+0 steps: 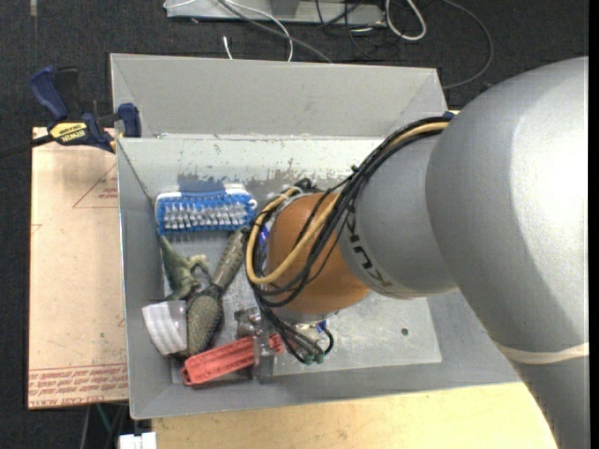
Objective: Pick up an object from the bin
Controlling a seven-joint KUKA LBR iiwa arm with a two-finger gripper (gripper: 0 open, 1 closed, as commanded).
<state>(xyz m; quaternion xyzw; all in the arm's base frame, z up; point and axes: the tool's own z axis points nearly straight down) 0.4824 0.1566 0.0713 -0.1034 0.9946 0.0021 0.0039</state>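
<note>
The gripper (265,344) sits low near the near edge of the bin (393,340), at the right end of a red ribbed plastic piece (218,363). Whether it is spread or closed cannot be told. A grasp this close to the piece's end may let it pivot and slip out, or disturb the adjacent brush (204,316) and white cup (164,325).

Dark letters are running along the arm's grey link (393,241) above the bin (281,92), partly behind cables (374,162); only "KU" is reading clearly.
</note>
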